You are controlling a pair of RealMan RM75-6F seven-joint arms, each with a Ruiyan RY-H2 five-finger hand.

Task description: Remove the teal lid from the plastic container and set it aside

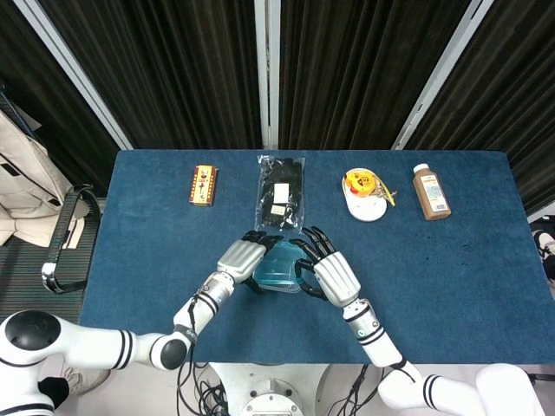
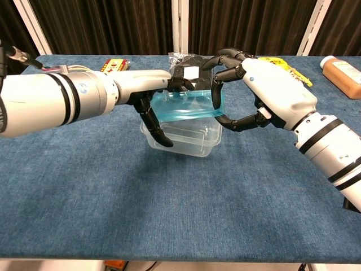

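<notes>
The right hand [image 2: 265,90] grips the teal lid [image 2: 186,105] at its right edge, fingers [image 2: 217,93] curled over the top and thumb beneath, holding it lifted clear above the container [image 2: 183,138]. The left hand [image 2: 152,96] clasps the container's left side, fingers hooked down its wall, steadying it on the table [image 2: 169,209].

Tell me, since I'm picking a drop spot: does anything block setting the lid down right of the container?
Nothing visible does. The right hand holds the lid above the container; the table there shows bare cloth.
</notes>
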